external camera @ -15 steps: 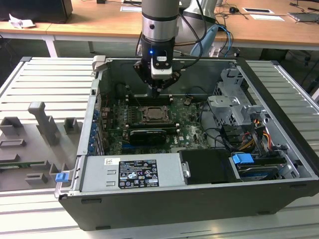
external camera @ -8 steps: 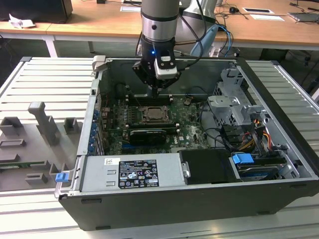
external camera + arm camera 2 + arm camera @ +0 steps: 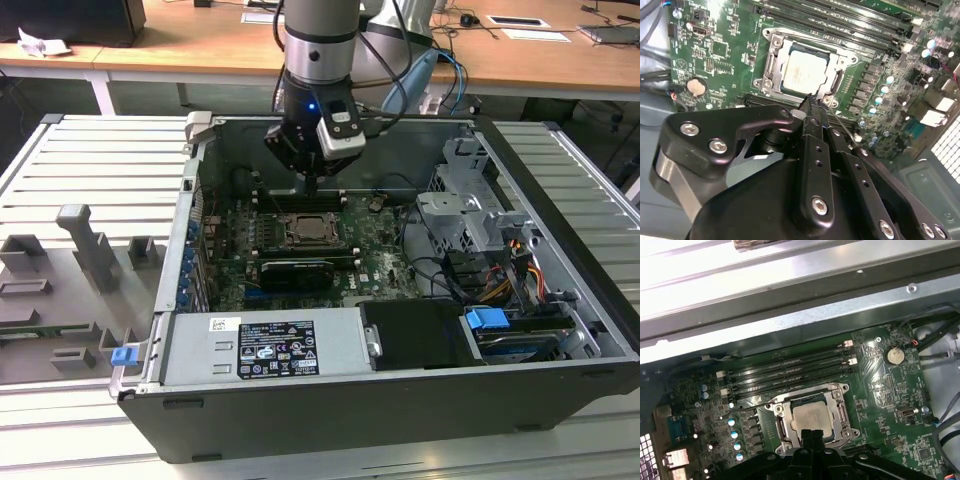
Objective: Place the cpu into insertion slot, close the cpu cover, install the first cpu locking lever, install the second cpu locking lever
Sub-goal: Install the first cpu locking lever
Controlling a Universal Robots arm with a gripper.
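The cpu (image 3: 802,72) lies flat in the insertion slot (image 3: 786,87), its pale metal top showing through the window of the cpu cover (image 3: 771,65), which is folded down around it. In the first wrist view the cpu (image 3: 812,419) and the cover (image 3: 781,426) sit just past my fingertips. My gripper (image 3: 812,102) hovers over the socket's near edge with its fingers pressed together and nothing visibly between them. A thin wire lever (image 3: 842,125) slants past the fingertips. In the exterior view the gripper (image 3: 312,183) hangs just above the socket (image 3: 305,232) inside the open computer case.
Long black memory slots (image 3: 790,372) run beside the socket, and a long black card (image 3: 290,272) lies in front of it. A metal drive cage (image 3: 470,215) with cables stands on the exterior view's right, a power supply (image 3: 265,345) at the front, and grey fixtures (image 3: 85,245) outside on the left.
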